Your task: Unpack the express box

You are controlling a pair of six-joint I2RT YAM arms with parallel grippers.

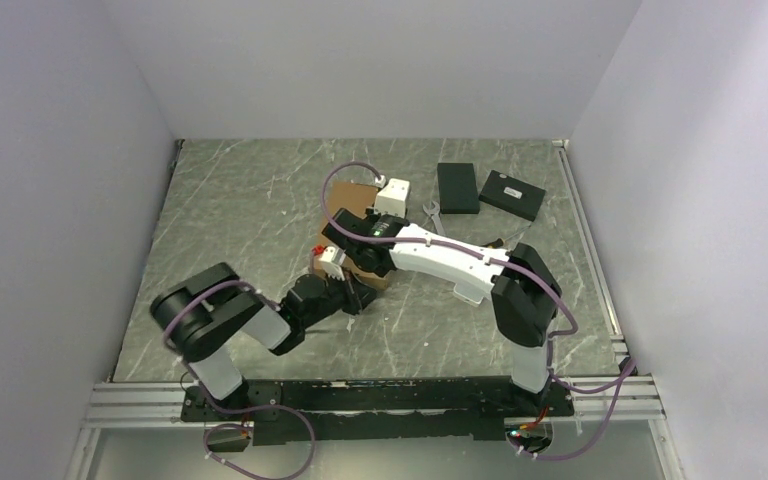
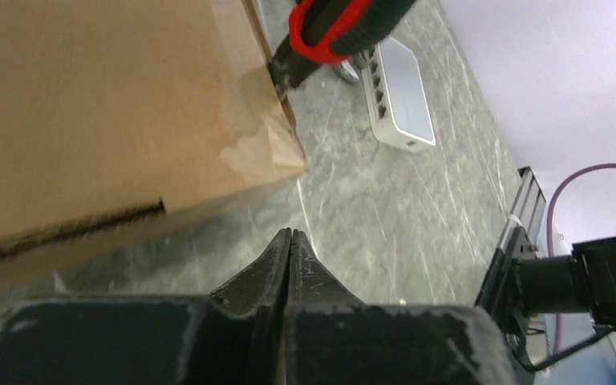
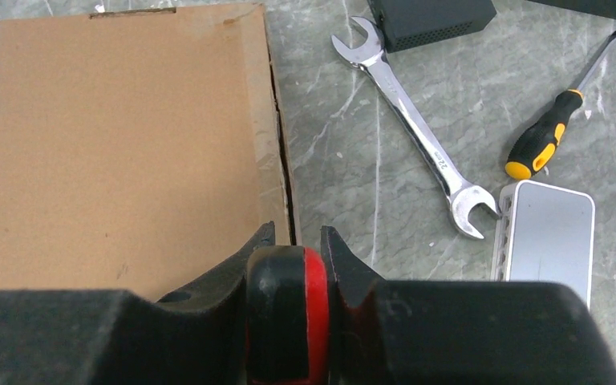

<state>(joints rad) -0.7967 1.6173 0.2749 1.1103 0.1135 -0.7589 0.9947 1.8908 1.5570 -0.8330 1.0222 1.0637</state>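
The express box is a flat brown cardboard mailer lying closed on the marble table, with tape along its right edge. It also shows in the top view and in the left wrist view. My right gripper is shut on a red and black tool handle and holds it over the box's right seam. The tool's tip touches the box edge. My left gripper is shut and empty, low over the table just off the box's near corner.
A steel wrench, a yellow and black screwdriver and a white network switch lie right of the box. Two small black boxes sit at the back right. White walls enclose the table.
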